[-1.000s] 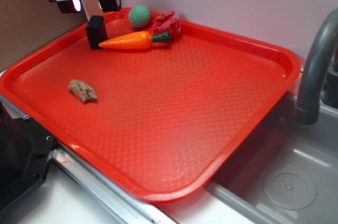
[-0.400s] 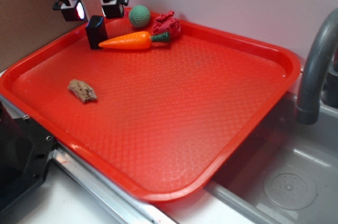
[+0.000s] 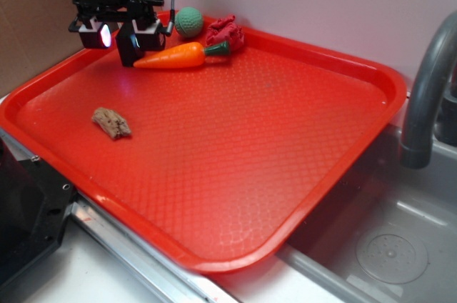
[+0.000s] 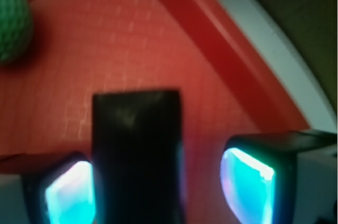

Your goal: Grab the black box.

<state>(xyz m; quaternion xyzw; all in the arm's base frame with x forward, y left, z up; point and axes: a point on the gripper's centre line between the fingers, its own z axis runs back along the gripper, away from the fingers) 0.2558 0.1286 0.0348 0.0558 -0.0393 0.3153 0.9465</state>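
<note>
A: What lies nearest the front?

B: The red tray (image 3: pixel 214 196), resting at the edge of a sink (image 3: pixel 385 246). On its near-left part sits a small brown lump (image 3: pixel 111 123), well apart from the rest. A grey faucet (image 3: pixel 426 96) rises at the right.

A: And farther back?

B: An orange toy carrot (image 3: pixel 171 55) lies on its side, green top pointing right toward a crumpled red cloth (image 3: pixel 224 33). A green ball (image 3: pixel 188 21) sits beside that cloth near the back rim.

A: Where is the black box?

B: The black box (image 4: pixel 138 155) stands in the tray's far-left corner, just beside the carrot's tip. The gripper (image 3: pixel 120 33) is down around it.

A: Are the jaws closed?

B: No, they stand apart. In the wrist view the box sits between the two pads (image 4: pixel 247 186), close against the left one, with a clear strip of tray showing before the right one. Whether the left pad touches the box I cannot tell.
</note>
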